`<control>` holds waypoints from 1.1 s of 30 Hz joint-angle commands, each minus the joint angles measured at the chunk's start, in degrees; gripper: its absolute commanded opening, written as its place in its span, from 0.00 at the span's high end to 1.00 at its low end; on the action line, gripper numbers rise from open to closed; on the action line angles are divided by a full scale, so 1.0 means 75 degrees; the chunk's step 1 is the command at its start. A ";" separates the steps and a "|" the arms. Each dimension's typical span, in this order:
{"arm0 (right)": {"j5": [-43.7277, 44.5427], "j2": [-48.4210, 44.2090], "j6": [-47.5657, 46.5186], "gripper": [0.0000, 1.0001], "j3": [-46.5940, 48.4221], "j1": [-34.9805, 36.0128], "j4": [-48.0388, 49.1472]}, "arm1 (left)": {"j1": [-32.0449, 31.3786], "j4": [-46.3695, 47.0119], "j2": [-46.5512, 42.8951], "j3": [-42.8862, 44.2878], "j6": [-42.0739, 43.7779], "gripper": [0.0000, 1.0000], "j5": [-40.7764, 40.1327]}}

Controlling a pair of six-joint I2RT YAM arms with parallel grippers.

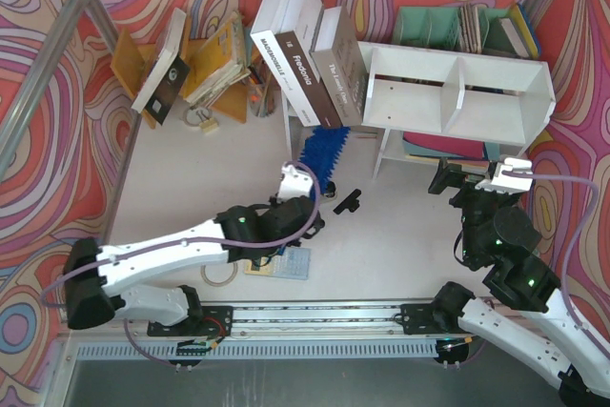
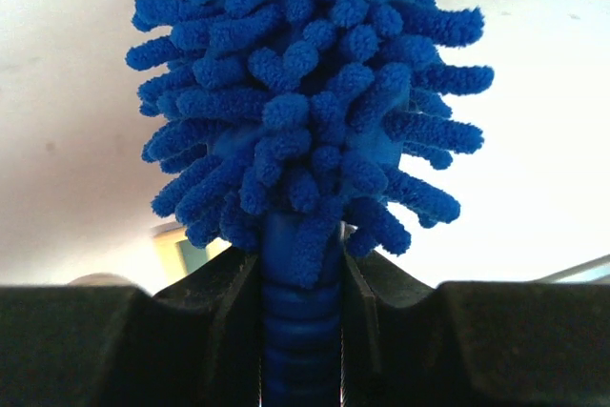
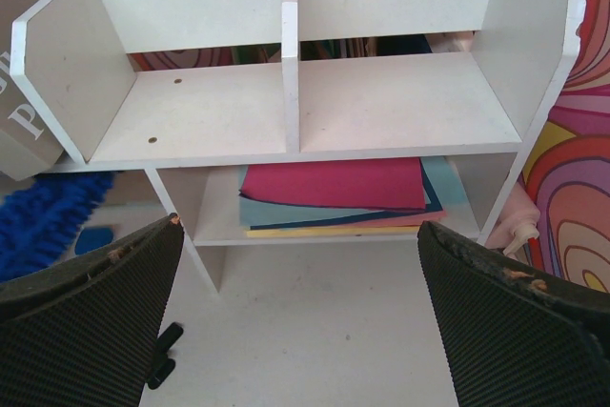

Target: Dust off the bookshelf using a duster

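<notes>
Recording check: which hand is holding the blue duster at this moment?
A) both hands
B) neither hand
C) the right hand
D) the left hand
D: the left hand is shut on the handle of the duster, while the right hand hangs open and empty in front of the bookshelf.

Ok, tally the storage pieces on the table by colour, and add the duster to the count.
white bookshelf: 1
teal-green file organiser: 1
orange-yellow book rack: 1
blue duster: 1
Total: 4
</notes>
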 commanded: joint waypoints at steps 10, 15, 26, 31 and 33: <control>0.0047 -0.0066 -0.0026 0.01 -0.0036 -0.0017 0.0141 | -0.0794 0.1776 0.1635 0.1557 0.0385 1.00 0.0586; 0.0032 -0.0031 -0.0050 0.01 -0.0033 -0.0024 0.0147 | -0.0804 0.1825 0.1597 0.1562 0.0330 1.00 0.0503; 0.0032 -0.0012 -0.0044 0.01 -0.0028 -0.0017 0.0129 | -0.0794 0.2327 0.0665 0.0805 0.0498 1.00 -0.0023; 0.0032 -0.0026 -0.0013 0.01 -0.0027 -0.0018 0.0122 | -0.0776 0.1862 0.0210 0.0503 0.0447 1.00 -0.0625; 0.0026 -0.0023 -0.0013 0.01 -0.0028 -0.0026 0.0118 | -0.0754 0.1659 0.0001 0.0339 0.0416 1.00 -0.0842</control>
